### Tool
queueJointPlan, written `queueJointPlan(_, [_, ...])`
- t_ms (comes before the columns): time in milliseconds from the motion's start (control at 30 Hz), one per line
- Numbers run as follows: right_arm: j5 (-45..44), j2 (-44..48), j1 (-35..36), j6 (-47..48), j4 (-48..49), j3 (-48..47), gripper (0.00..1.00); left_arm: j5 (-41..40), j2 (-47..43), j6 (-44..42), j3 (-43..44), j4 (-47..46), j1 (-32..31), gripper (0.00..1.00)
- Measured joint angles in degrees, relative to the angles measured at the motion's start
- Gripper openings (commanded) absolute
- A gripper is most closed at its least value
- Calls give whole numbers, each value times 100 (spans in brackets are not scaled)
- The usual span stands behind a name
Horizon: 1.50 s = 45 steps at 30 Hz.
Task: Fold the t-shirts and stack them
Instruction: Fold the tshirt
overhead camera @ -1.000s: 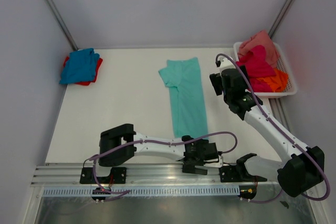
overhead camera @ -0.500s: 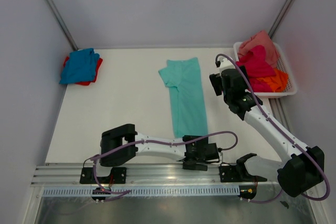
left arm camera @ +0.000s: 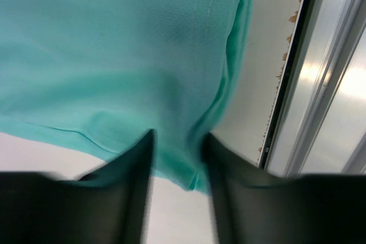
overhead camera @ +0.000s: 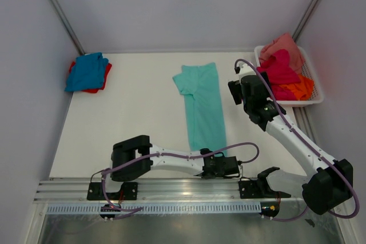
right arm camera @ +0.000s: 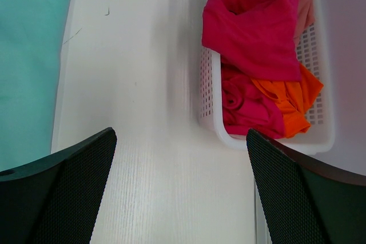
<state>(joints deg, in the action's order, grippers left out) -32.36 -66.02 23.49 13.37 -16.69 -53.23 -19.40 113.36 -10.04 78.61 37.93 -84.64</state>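
Left claw (left arm camera: 178, 136) lowered, pinching mint-teal tee (left arm camera: 114, 44).

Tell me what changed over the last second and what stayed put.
The left gripper shifted slightly away from the rail toward the near hem of the mint-teal t-shirt. Its fingers now straddle that hem corner, though a firm grasp cannot be confirmed. Nothing was let go. The shirt itself, the open right gripper, the blue and red t-shirts at far left and the basket stayed as they were.
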Motion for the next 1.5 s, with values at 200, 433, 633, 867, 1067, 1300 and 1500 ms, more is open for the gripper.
queueJointPlan(200, [-2, -17, 0, 0, 2, 44, 100, 35, 83, 57, 22, 17, -4, 0])
queueJointPlan(433, [-13, -79, 0, 0, 4, 44, 99, 31, 87, 52, 111, 26, -2, 0])
queueJointPlan(633, [-92, -90, -2, 0, 35, 46, 99, 33, 76, 13, 138, 61, 28, 0])
queueJointPlan(867, [-166, -101, -81, -7, 44, 46, 99, 46, -133, -76, 299, 179, 295, 0])
queueJointPlan(1067, [-203, -166, -131, -26, 44, 46, 99, 74, -531, -144, 463, 225, 654, 0])
queueJointPlan(1300, [-208, -192, -173, -42, 44, 46, 99, 232, -719, -247, 570, 310, 789, 0])
queueJointPlan(1500, [-208, -210, -175, -46, 46, 46, 99, 505, -719, -240, 570, 369, 782, 0])
